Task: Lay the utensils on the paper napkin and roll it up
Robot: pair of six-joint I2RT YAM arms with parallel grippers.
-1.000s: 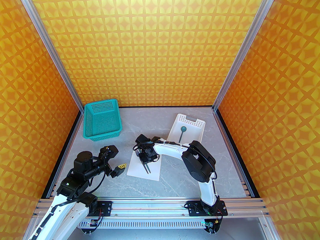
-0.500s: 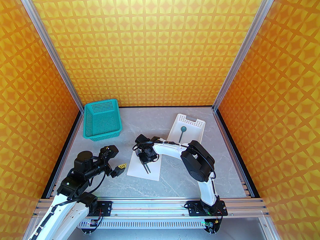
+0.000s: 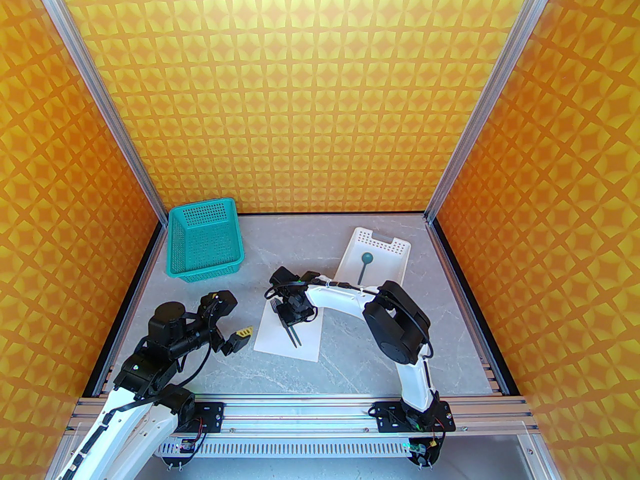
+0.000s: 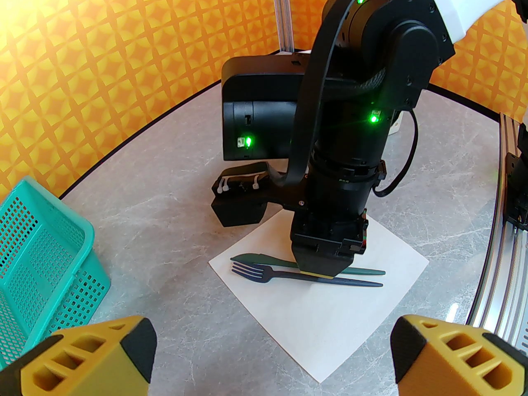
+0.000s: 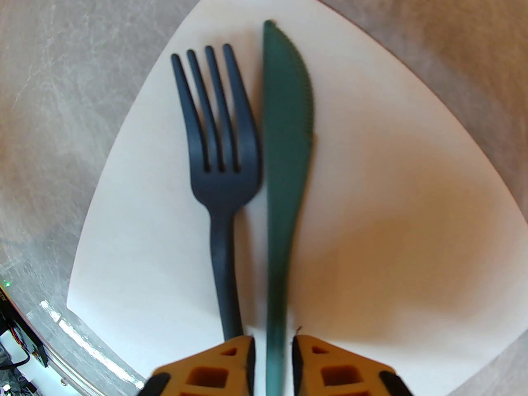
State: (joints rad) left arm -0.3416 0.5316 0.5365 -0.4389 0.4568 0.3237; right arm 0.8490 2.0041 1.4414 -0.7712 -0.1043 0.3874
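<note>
The white paper napkin (image 3: pixel 275 339) (image 4: pixel 330 324) (image 5: pixel 392 221) lies flat on the table. On it a dark fork (image 5: pixel 218 138) (image 4: pixel 255 271) and a green knife (image 5: pixel 286 138) (image 4: pixel 255 259) rest side by side. My right gripper (image 3: pixel 289 320) (image 4: pixel 319 272) (image 5: pixel 273 340) stands low over their handles, open by a narrow gap, with the knife handle between its fingers and a sliver of space on each side. The spoon (image 3: pixel 366 259) lies in the white tray (image 3: pixel 397 248). Left of the napkin, my left gripper (image 3: pixel 237 340) (image 4: pixel 268 357) hovers wide open and holds nothing.
A teal perforated basket (image 3: pixel 205 243) (image 4: pixel 37 262) stands at the back left. The white tray sits at the back right, partly behind my right arm. Patterned orange walls close in three sides. A metal rail (image 3: pixel 310 410) runs along the near edge.
My right gripper's jaws have parted slightly around the knife handle, and the wrist has shifted a little toward the back. The left arm has not moved.
</note>
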